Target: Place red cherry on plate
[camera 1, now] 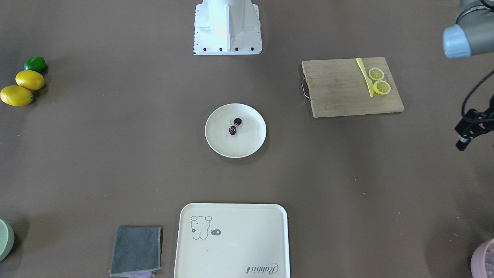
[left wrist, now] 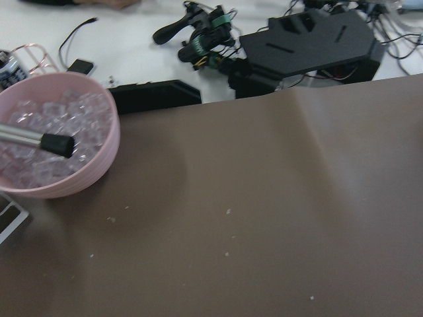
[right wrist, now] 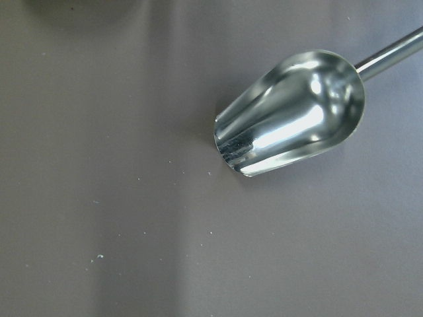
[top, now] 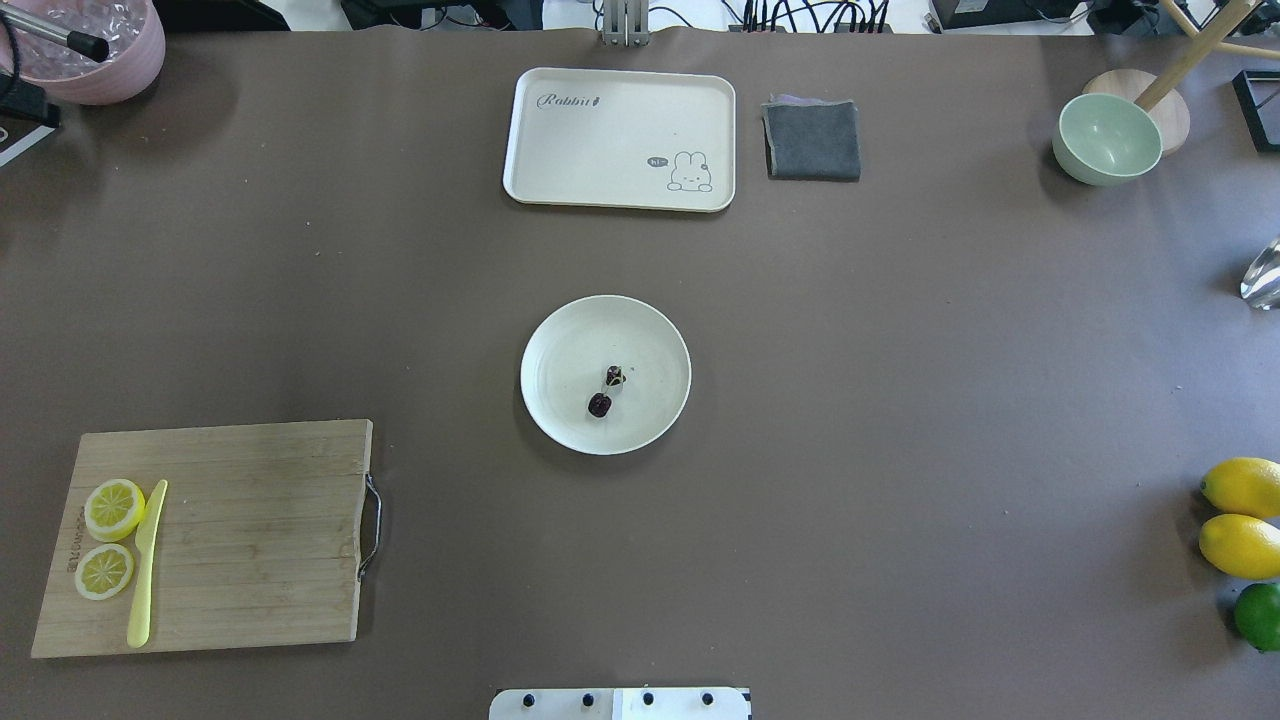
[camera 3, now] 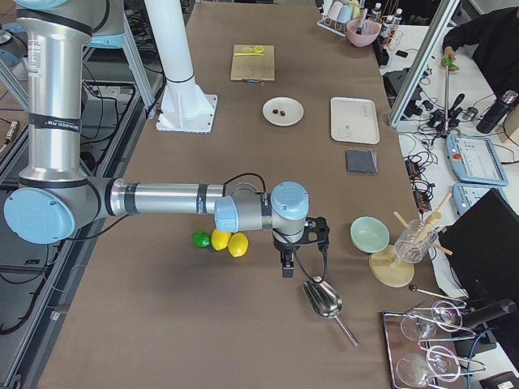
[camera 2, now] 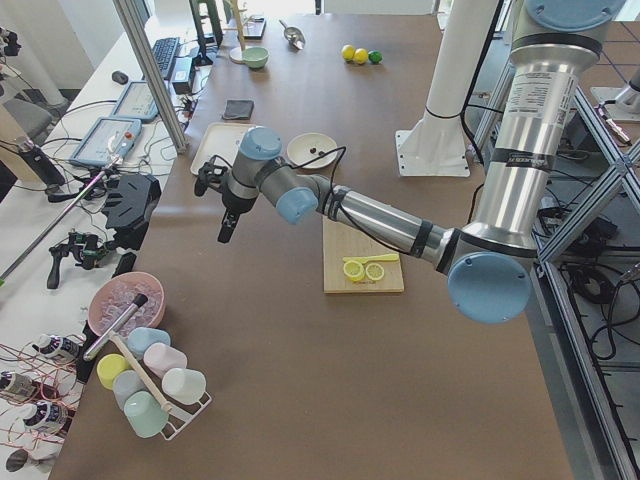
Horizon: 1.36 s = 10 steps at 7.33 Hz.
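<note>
Brown paper-covered tabletop (top: 900, 400) fills every view, with cluttered workbenches beyond its far edge. At its centre sits a round cream-white shallow plate (top: 560, 340), and the pair of tiny dark maroon cherries (top: 599, 404) on thin green stems lies inside it, close to the middle. The plate is roughly midway between the two tools and well apart from both. The left tool (camera 2: 226, 232), black, hangs fingers-down above bare tabletop near one end. Whether its fingers are wide or narrow cannot be told, and nothing shows between them. Near this tool, on the robot's side, lies a rectangular wooden cutting board (top: 250, 530) carrying two yellow lemon slices (top: 114, 508) and a pale yellow plastic knife (top: 145, 565). On the tool's other side, near the tabletop's far edge, stands a pink bowl (left wrist: 99, 165) filled with clear ice cubes. The right tool (camera 3: 285, 269) hangs fingers-down near the opposite end, seen only from the side, so its opening cannot be told. A shiny metal scoop (right wrist: 291, 112) lies just beside it on the tabletop. Two whole yellow lemons (top: 1240, 545) and a green lime (top: 1260, 615) rest near this tool towards the robot, and a pale green bowl (top: 1105, 140) stands near it on the other side. Farther off, beyond the plate, lie a rectangular cream tray (top: 600, 140) with a small animal drawing and a folded grey cloth (top: 812, 140).
</note>
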Available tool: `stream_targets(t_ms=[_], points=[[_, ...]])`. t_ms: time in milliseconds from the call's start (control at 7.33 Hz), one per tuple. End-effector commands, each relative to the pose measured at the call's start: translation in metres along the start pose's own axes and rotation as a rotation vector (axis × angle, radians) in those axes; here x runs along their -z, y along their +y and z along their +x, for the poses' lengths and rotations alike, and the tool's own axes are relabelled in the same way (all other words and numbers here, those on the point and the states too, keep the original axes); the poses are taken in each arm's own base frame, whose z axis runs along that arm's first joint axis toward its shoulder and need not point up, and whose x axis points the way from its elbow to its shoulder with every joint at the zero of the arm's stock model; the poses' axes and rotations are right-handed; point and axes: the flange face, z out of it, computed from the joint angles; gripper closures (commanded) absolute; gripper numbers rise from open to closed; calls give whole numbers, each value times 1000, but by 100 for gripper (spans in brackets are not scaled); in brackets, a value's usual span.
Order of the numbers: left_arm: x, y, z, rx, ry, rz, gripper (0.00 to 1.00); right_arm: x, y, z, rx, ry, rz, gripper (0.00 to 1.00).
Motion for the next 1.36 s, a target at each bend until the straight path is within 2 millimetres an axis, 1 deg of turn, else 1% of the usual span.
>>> stream_targets(t_ms=[0, 136, 273, 409, 545, 682, 818, 955, 1091, 1227], points=[[-6, 37, -109, -89, 5, -106, 2, 8, 12, 33, -10, 3, -19, 0], [-4, 58, -132, -39, 39, -134, 2, 17, 9, 33, -16, 3, -17, 0], [5, 61, -143, 4, 93, -146, 2, 18, 6, 32, -15, 3, -16, 0], [20, 58, -149, 58, 130, -163, 2, 26, -5, 24, -14, -7, -11, 0], [23, 55, -147, 86, 123, -188, 2, 48, -31, 5, -33, -13, -29, 0], [20, 54, -149, 60, 114, -210, 2, 59, -44, -4, -40, -8, -37, 0], [21, 54, -151, 40, 112, -218, 2, 58, -44, -3, -43, -8, -39, 0], [20, 62, -158, 41, 82, -219, 2, 57, -43, -3, -44, -11, -41, 0], [19, 80, -165, 57, 72, -230, 2, 56, -43, -2, -44, -13, -41, 0], [20, 90, -171, 68, 69, -238, 2, 56, -43, -2, -50, -16, -42, 0]])
